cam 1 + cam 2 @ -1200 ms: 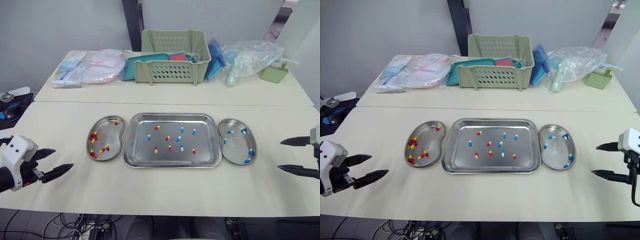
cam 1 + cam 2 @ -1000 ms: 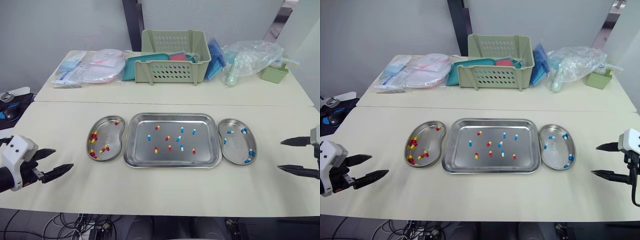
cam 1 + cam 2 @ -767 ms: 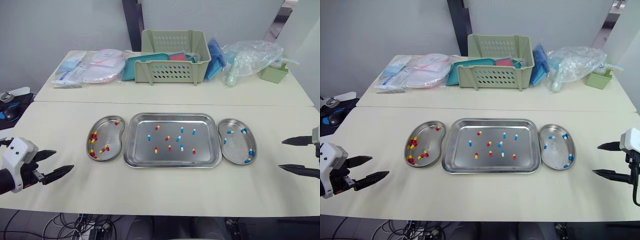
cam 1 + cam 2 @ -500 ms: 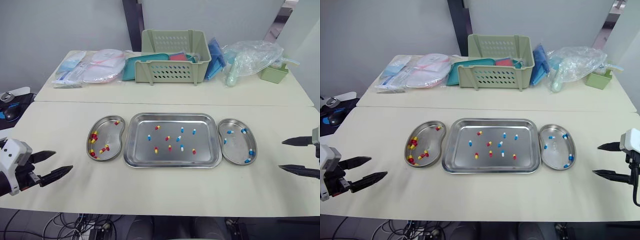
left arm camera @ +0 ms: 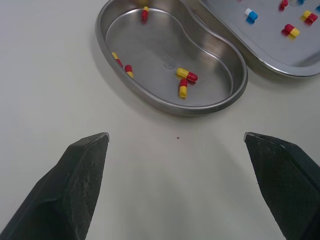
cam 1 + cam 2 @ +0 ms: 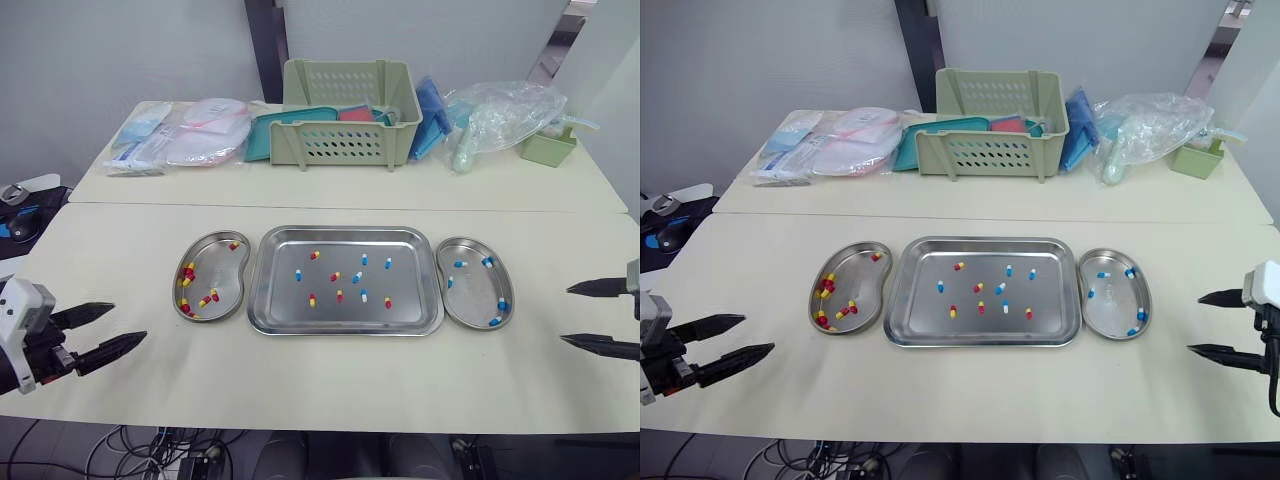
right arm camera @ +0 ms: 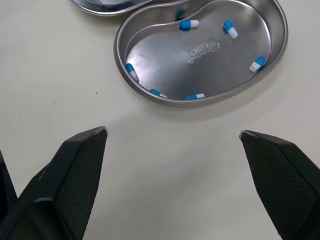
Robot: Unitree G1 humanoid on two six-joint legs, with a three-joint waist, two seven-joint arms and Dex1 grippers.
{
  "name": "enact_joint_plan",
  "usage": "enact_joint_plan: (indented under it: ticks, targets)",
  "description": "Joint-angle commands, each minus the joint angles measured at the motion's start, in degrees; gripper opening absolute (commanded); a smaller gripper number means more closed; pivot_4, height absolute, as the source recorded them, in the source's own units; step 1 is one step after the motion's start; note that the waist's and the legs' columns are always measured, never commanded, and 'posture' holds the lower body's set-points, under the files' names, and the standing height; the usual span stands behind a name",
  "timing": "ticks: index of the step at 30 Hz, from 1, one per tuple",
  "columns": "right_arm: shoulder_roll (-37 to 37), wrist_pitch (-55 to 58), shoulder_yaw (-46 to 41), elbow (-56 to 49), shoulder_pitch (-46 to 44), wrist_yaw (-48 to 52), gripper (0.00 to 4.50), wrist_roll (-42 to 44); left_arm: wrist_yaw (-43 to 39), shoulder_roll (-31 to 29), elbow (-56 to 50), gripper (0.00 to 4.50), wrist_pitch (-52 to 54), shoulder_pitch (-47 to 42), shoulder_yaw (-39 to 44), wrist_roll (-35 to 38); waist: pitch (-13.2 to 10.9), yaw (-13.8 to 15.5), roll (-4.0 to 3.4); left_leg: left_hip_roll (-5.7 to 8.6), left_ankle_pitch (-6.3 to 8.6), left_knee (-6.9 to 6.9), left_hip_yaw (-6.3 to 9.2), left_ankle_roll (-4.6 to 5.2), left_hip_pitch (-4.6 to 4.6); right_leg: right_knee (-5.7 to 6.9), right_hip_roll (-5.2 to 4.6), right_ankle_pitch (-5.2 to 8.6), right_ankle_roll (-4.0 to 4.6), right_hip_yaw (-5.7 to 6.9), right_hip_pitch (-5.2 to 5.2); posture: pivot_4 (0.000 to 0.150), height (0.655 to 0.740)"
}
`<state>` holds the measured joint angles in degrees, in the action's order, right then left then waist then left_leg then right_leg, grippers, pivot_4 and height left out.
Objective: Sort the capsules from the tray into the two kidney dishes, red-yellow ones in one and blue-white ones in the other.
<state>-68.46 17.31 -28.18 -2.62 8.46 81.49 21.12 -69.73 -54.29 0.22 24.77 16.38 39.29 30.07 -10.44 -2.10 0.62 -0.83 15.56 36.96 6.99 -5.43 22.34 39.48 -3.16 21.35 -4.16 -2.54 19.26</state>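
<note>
**A:** What does the head camera give you?

**B:** The whole layout. A steel tray (image 6: 410,250) sits in the middle of the cream table (image 6: 300,385). The left kidney dish (image 6: 225,272) is just beside one end and the right kidney dish (image 6: 475,290) just beside the other. Red-yellow capsules (image 6: 335,276) and blue-white capsules (image 6: 357,277) lie scattered and mixed on the tray floor. A green slotted basket (image 6: 345,140) stands at the back among plastic-wrapped packs.

**A:** And the wrist cameras?

**B:** They give the close detail. The left wrist view looks into the left dish, where the red-yellow ones lie mostly along the wall, with two touching near the middle. A corner of the tray shows beyond. The right wrist view looks into the right dish, which holds blue-white ones around its rim and a stamped mark (image 7: 202,50) on its floor.

**A:** Where are the grippers?

**B:** The left gripper (image 6: 130,321) hovers over bare table, well apart from its dish on the outer side. Its fingers (image 5: 82,180) are spread wide with nothing between them. The right gripper (image 6: 565,314) mirrors it beyond the right dish, also spread and empty. The tray capsules lie between the two, far from both.
</note>
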Motion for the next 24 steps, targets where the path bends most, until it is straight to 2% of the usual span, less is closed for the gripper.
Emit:
enact_joint_plan:
  ticks: [1,11,18,24]
  targets:
    - [-0.8,0.6,-2.4,-1.7,-0.2,0.2,4.48,0.9,-1.3,-1.2,-0.8,4.5,0.5,0.9,2.5,1.2,0.0,0.0,0.0,0.0,0.0,0.0,0.0,0.0,0.0,0.0,0.0,0.0,0.0,0.0,0.0,0.15,0.74]
    - [0.1,0.1,-2.0,-1.8,-0.7,-0.9,4.48,0.8,-1.1,1.6,-9.6,4.5,5.2,4.3,3.1,6.4,0.0,-0.1,0.0,0.0,0.0,0.0,0.0,0.0,0.0,0.0,0.0,0.0,0.0,0.0,-0.01,0.15,0.74]
    - [1.4,-1.5,-2.4,-2.6,0.4,-1.9,4.48,0.4,2.9,14.5,-24.9,4.5,1.1,10.5,1.9,11.2,0.0,-0.2,0.02,-0.02,0.0,0.04,-0.03,0.0,-0.01,-0.02,-0.01,0.0,0.0,-0.03,-0.07,0.15,0.74]
    - [1.9,-2.4,-2.9,-3.1,1.7,-2.3,4.48,0.4,4.4,21.6,-31.5,4.5,-5.4,15.4,-5.9,7.7,0.0,0.2,0.01,0.0,0.0,0.04,-0.08,0.0,-0.2,-0.04,-0.01,0.0,-0.01,-0.08,-0.22,0.15,0.74]
